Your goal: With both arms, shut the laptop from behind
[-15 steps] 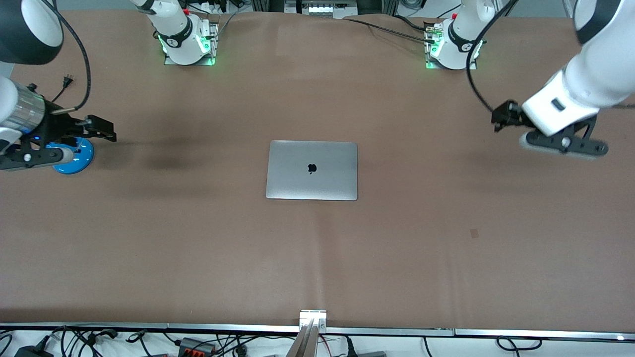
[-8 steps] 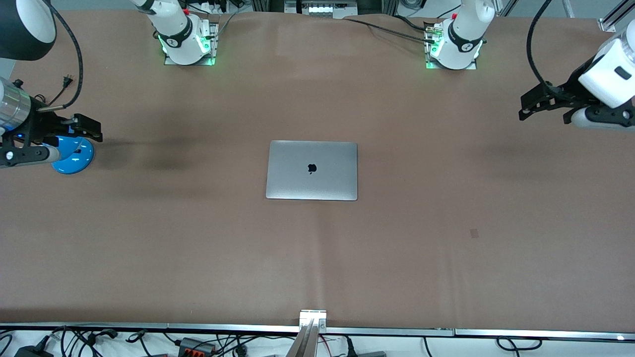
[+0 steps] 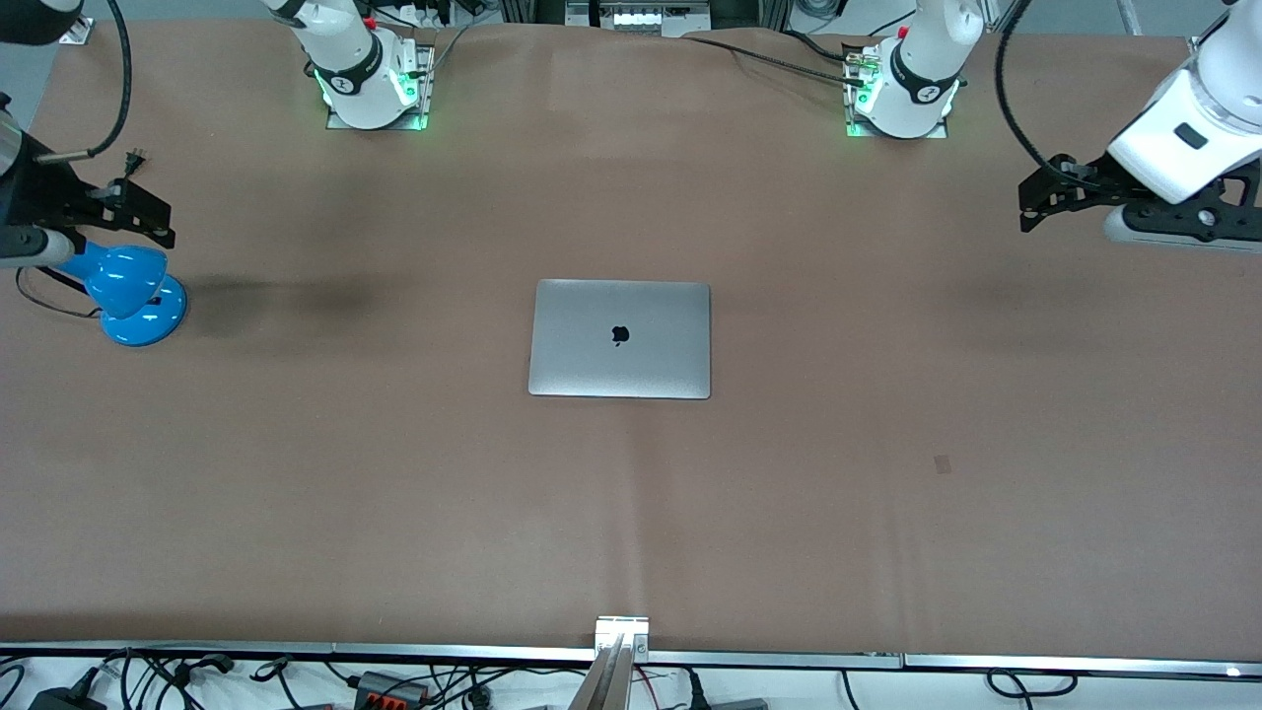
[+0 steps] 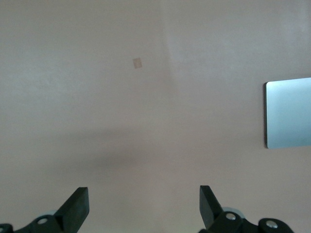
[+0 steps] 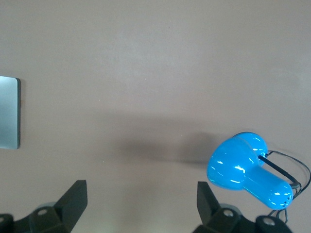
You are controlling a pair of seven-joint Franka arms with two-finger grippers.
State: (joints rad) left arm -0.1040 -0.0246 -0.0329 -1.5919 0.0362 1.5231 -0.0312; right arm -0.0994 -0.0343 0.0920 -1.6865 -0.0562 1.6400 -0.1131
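The grey laptop (image 3: 620, 338) lies shut and flat in the middle of the table, its lid with the black apple logo facing up. Its edge shows in the left wrist view (image 4: 289, 112) and in the right wrist view (image 5: 8, 112). My left gripper (image 3: 1032, 202) is open and empty, up in the air over the left arm's end of the table (image 4: 144, 206). My right gripper (image 3: 148, 217) is open and empty, over the right arm's end of the table, above the blue lamp (image 5: 142, 204).
A blue desk lamp (image 3: 128, 289) with a black cord stands near the right arm's end, also in the right wrist view (image 5: 248, 168). A small tape patch (image 3: 944, 462) lies on the brown table cover, nearer the front camera than the left gripper (image 4: 137, 62).
Both grippers have moved outward and up, away from the laptop. The right gripper has uncovered the blue lamp. The laptop has not moved.
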